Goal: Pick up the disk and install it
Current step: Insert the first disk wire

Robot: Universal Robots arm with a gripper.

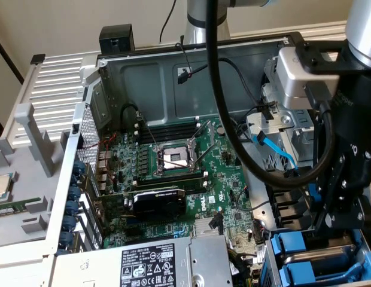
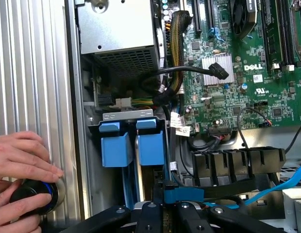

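Tool [image 2: 182, 206] shut, pointing down

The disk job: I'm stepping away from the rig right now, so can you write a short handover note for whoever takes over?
Gripper: jaws shut on the disk, held by its blue frame, edge-on in the wrist view.
Disk: lifted, hanging by the drive bay at the corner of the open computer case.
Bay: two look-alike blue carriers already sit in it.
A person's hands rest on a black knob outside the case.
Done: pick-up. Left: the disk is not yet seated.
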